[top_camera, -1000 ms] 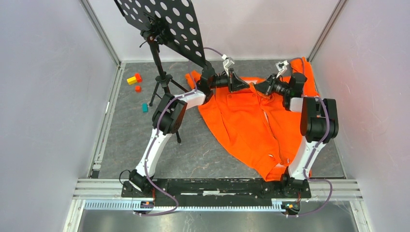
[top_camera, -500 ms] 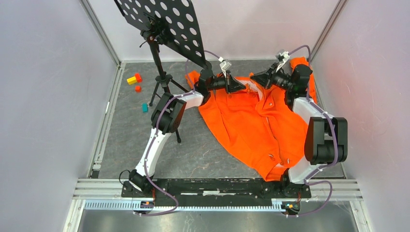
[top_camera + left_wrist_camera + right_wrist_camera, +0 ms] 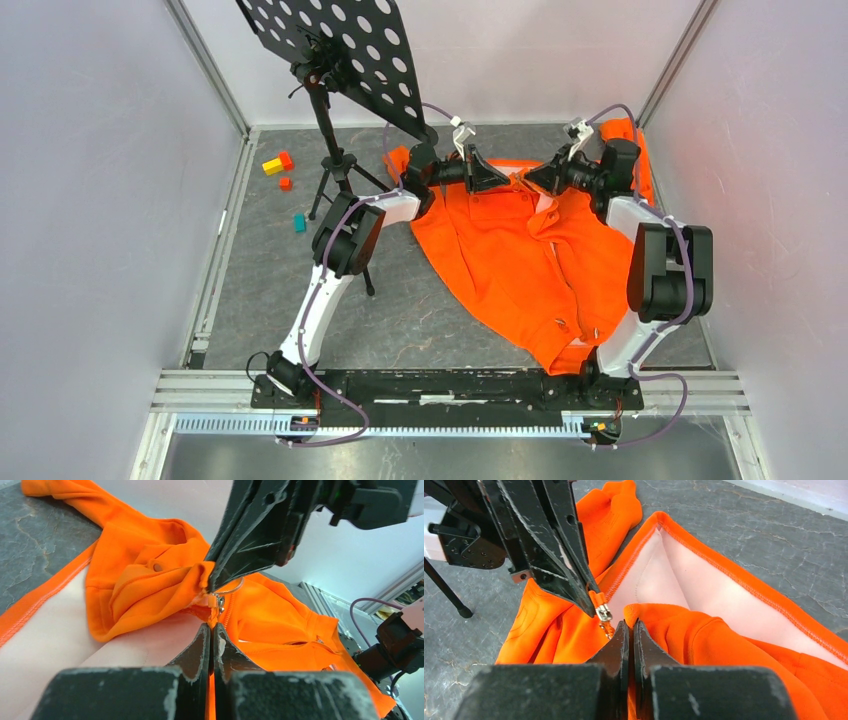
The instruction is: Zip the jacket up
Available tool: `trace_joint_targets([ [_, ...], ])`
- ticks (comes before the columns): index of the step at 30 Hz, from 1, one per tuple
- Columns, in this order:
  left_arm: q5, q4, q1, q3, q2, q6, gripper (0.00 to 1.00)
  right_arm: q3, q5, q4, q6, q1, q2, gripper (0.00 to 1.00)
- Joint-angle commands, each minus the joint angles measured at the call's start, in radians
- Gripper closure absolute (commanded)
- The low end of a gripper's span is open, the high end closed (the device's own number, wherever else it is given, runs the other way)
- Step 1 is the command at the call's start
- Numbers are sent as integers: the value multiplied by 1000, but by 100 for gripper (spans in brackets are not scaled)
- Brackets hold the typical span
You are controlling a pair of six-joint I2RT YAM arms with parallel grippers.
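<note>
The orange jacket (image 3: 520, 260) lies spread on the grey floor mat, collar at the far end. My left gripper (image 3: 503, 183) and right gripper (image 3: 533, 181) meet tip to tip at the collar. In the left wrist view my left gripper (image 3: 212, 627) is shut on the jacket's front edge (image 3: 150, 580) just below the metal zipper slider (image 3: 218, 601). In the right wrist view my right gripper (image 3: 630, 624) is shut on the other orange edge (image 3: 724, 645), beside the slider (image 3: 603, 613). The pale lining shows inside the collar.
A black perforated music stand (image 3: 330, 40) on a tripod (image 3: 340, 170) stands just left of the left arm. Small coloured blocks (image 3: 278, 163) lie at the far left. Walls close in on both sides, and a metal rail (image 3: 450, 385) runs along the near edge.
My right gripper rose and swung back with the collar edge, then came down again beside the left gripper. The right elbow moved outward. The left gripper barely moved.
</note>
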Motion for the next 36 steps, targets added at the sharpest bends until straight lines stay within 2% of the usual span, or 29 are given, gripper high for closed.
trace_joint_targets([
  [1,44,119,-4,-9,-71,-76,98,23,-69,129,63,-4,35,100],
  [4,49,130,-4,-8,-64,-84,98,-8,-111,272,172,-5,43,100],
  [11,61,108,-4,16,-48,-80,98,-18,-145,324,211,-9,48,100],
  [21,66,115,12,35,-37,-85,98,2,-195,225,140,-14,51,100],
  [36,75,133,19,32,-39,-95,98,1,-205,218,139,-22,62,100],
])
